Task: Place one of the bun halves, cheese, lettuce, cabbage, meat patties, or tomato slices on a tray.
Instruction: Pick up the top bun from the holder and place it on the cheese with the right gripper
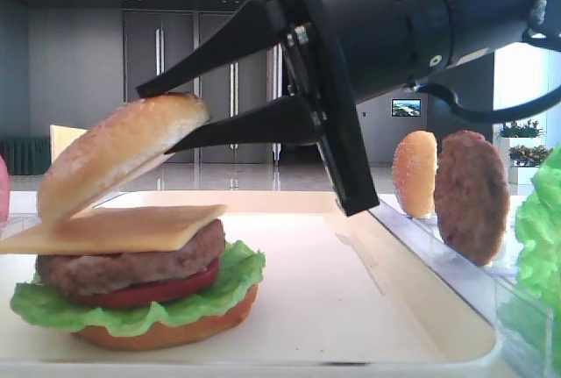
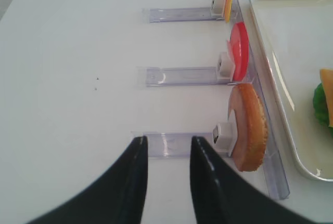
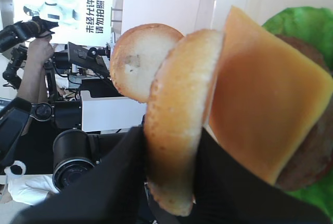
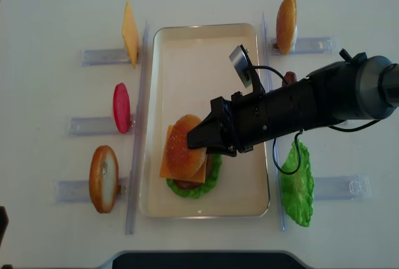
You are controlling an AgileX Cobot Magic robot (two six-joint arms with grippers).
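Currently right gripper [image 1: 166, 119] is clamped on the bun top [image 1: 114, 154], tilted just above the cheese [image 1: 114, 229] of the stacked burger on the tray [image 1: 351, 308]. Farther off, left gripper [image 2: 166, 151], empty with jaws narrowed, hovers near a racked bun half [image 2: 248, 128].

Counted: four bun halves [image 4: 184, 146], two cheese slices [image 4: 129, 34], two tomato slices [image 4: 121, 107], two lettuce leaves [image 4: 297, 185], two meat patties [image 1: 472, 196], one tray [image 4: 199, 57].
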